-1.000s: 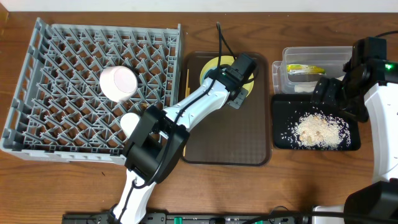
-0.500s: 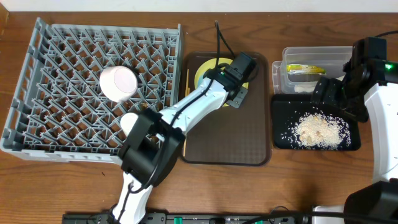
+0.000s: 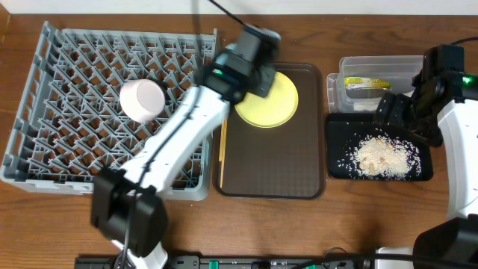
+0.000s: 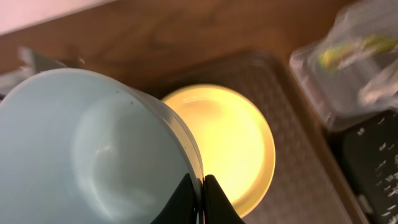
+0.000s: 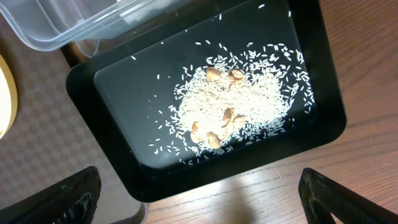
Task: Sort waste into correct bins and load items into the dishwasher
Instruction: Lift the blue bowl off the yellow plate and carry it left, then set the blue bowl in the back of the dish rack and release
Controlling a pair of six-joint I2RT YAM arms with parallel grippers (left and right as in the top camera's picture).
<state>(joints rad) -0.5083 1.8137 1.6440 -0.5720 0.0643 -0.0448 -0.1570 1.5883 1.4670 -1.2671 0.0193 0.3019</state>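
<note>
My left gripper (image 4: 200,199) is shut on the rim of the light-blue bowl (image 4: 93,155) and holds it above the brown tray's far left corner (image 3: 250,60). The yellow plate (image 3: 267,99) lies bare on the brown tray and also shows in the left wrist view (image 4: 236,149). The chopsticks (image 3: 222,142) lie along the tray's left edge. A white bowl (image 3: 142,99) sits in the grey dish rack (image 3: 67,67). My right gripper (image 5: 208,199) is open over the black tray (image 5: 93,87), which holds rice scraps (image 5: 242,106). The clear tub (image 3: 377,71) holds the wrapper (image 3: 366,84). The cup is hidden.
The brown serving tray (image 3: 272,161) lies between the rack and the two bins. The black tray (image 3: 336,149) sits right in front of the clear tub. My left arm stretches diagonally across the rack's right front corner.
My left gripper has lifted away from the yellow plate with the light-blue bowl and swung back and left toward the rack. The plate is now uncovered. The right arm has not moved.
</note>
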